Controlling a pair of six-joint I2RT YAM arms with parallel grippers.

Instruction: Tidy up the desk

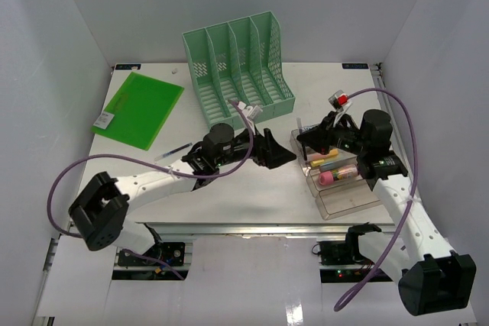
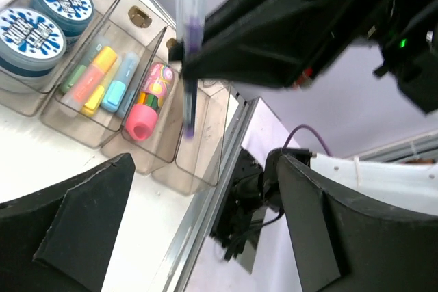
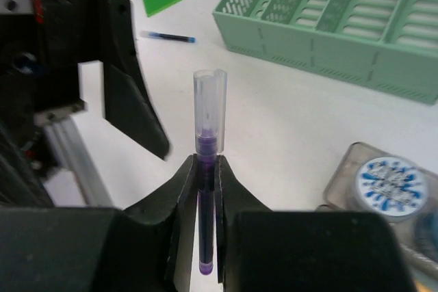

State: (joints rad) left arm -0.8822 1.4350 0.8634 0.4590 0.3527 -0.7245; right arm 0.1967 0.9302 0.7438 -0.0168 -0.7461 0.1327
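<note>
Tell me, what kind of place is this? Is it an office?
Probably a robot practice booth, not a real office. Plain white walls box in a white desk holding a green file rack and a clear tray of markers, and the right pincer grips a purple pen.

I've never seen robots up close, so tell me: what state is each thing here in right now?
Right fingers: shut on the purple pen, which is capped.
Left fingers: open, near that pen.
Blue pen: lying loose on the desk.
Green folder: flat on the desk.
File rack: upright.
Clear tray: partly filled; nearest compartment empty.
</note>
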